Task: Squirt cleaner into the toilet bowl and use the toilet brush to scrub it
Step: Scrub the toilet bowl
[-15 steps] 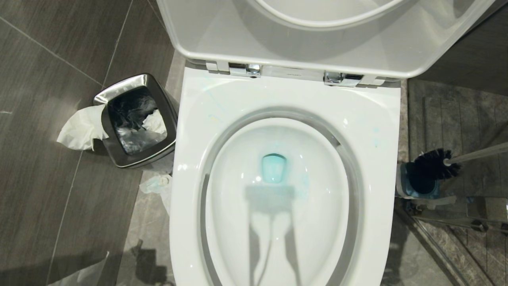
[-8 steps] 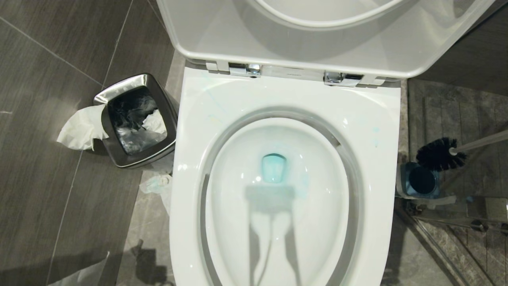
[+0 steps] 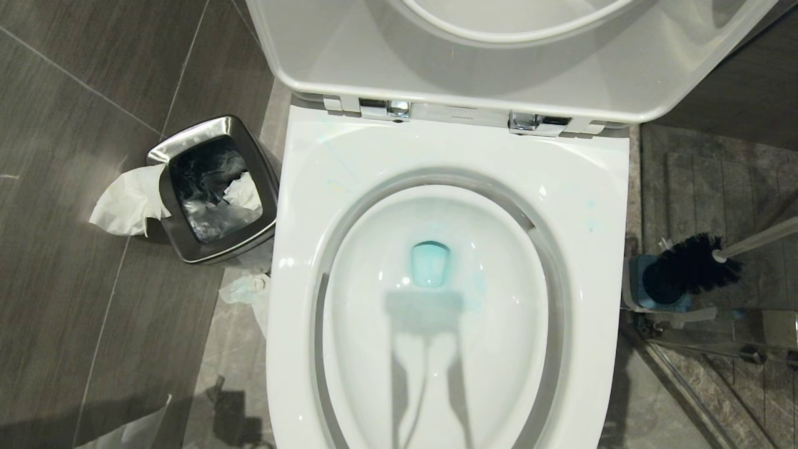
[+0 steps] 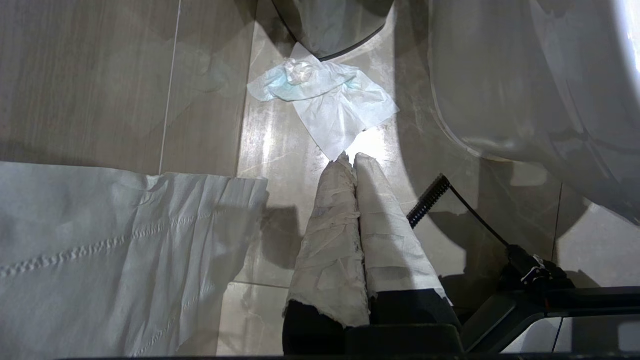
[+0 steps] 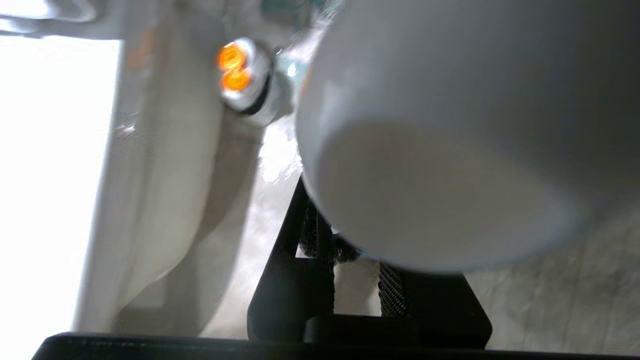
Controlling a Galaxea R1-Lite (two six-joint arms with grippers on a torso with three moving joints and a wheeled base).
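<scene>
While my right gripper [image 5: 350,260] clasps the toilet brush [image 3: 692,269] handle, its bristles hang over the blue holder [image 3: 636,293] at right of frame; I should lift clear, then swing left into the toilet bowl [image 3: 436,386] where cleaner [image 3: 429,265] pools. My left gripper [image 4: 354,161] is clenched, idle.

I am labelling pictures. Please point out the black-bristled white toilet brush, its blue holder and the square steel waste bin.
Toilet brush [image 3: 689,267], head view, bristle head.
Blue holder [image 3: 633,284], head view, left side.
Steel waste bin [image 3: 187,138], head view, rim.
</scene>
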